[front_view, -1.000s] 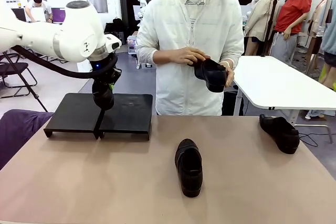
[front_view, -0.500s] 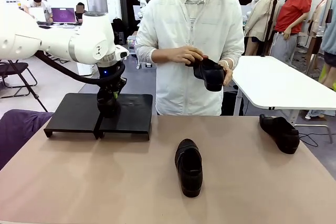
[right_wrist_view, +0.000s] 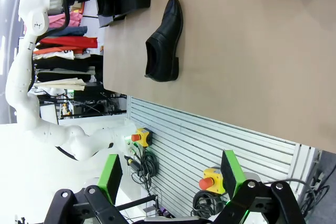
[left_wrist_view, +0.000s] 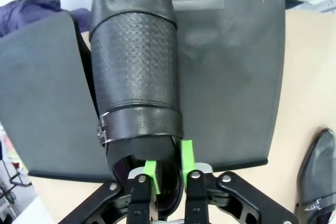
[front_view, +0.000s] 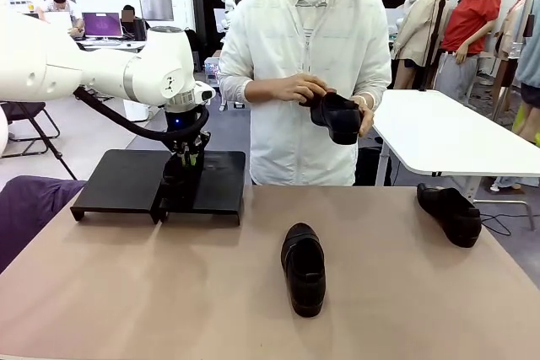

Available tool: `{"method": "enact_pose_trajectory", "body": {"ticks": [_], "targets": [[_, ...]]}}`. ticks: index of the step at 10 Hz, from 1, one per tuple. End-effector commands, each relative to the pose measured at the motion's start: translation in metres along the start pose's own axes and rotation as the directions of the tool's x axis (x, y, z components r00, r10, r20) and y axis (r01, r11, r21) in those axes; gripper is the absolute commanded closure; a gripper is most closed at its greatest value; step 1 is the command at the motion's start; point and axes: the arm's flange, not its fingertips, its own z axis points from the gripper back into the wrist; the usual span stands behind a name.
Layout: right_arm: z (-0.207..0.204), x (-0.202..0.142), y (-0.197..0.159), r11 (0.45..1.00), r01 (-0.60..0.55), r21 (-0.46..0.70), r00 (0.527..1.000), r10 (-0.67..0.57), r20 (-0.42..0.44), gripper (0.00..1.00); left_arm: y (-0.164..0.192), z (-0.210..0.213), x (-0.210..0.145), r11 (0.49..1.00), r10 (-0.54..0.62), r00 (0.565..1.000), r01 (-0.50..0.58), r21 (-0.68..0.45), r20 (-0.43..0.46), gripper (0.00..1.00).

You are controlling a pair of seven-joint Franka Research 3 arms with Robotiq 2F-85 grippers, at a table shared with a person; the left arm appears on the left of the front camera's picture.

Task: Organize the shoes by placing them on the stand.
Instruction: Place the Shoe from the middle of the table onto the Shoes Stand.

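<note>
Since a second ago our left arm [front_view: 93, 69] has swung across and dropped, so the left pincer [front_view: 189, 160] now sits low over the stand [front_view: 122, 181] instead of hanging above it. Everything else on the worktop [front_view: 126, 292] is where it was.

The stand is at about 10 o'clock on the worktop, two black platforms side by side. The first shoe [front_view: 177, 187] is down at the right-hand platform, close to the seam between the two. It's black on black from the front, so we can't really tell if the sole is fully resting.

The left wrist view is way clearer. The green pads [left_wrist_view: 187, 153] straddle the rim at the shoe's heel end, one inside the opening and one outside against the leather. The inner pad has a sliver of gap next to it, so the jaws look slightly apart rather than clamped.

The right pincer [right_wrist_view: 170, 166] has its jaws spread wide with nothing between them.

The middle shoe [front_view: 304, 269] lies dead centre on the worktop, toe pointing at 12 o'clock. The far-right shoe [front_view: 451, 212] sits around 2 o'clock, near the edge. The fourth shoe [front_view: 337, 118] is off the worktop, held in the person's hands [front_view: 299, 88] at 12 o'clock.
</note>
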Motion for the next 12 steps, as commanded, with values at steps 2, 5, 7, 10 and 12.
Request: {"method": "enact_pose_trajectory", "body": {"ticks": [2, 5, 7, 10, 12], "targets": [[0.002, -0.002, -0.001, 1.0, -0.018, -0.007, 1.0, 0.018, -0.005, 0.0, 0.002, 0.011, 0.002, 1.0, -0.012, 1.0, 0.012, 0.023, 0.025, 0.0], [0.002, -0.002, -0.001, 1.0, -0.018, -0.007, 1.0, 0.018, -0.005, 0.0, 0.001, 0.036, -0.039, 0.991, -0.128, 0.992, 0.127, -0.029, -0.02, 0.0], [0.002, -0.002, -0.001, 1.0, -0.018, -0.007, 1.0, 0.018, -0.005, 0.0, 0.013, 0.067, -0.097, 0.966, -0.244, 0.966, 0.234, -0.111, -0.083, 0.0], [0.002, -0.002, -0.001, 1.0, -0.018, -0.007, 1.0, 0.018, -0.005, 0.0, 0.053, 0.106, -0.214, 0.887, -0.334, 0.942, 0.316, -0.336, 0.003, 0.0], [0.002, -0.002, -0.001, 1.0, -0.018, -0.007, 1.0, 0.018, -0.005, 0.0, 0.089, 0.107, -0.296, 0.792, -0.199, 0.961, 0.274, -0.546, 0.193, 0.0]]}}
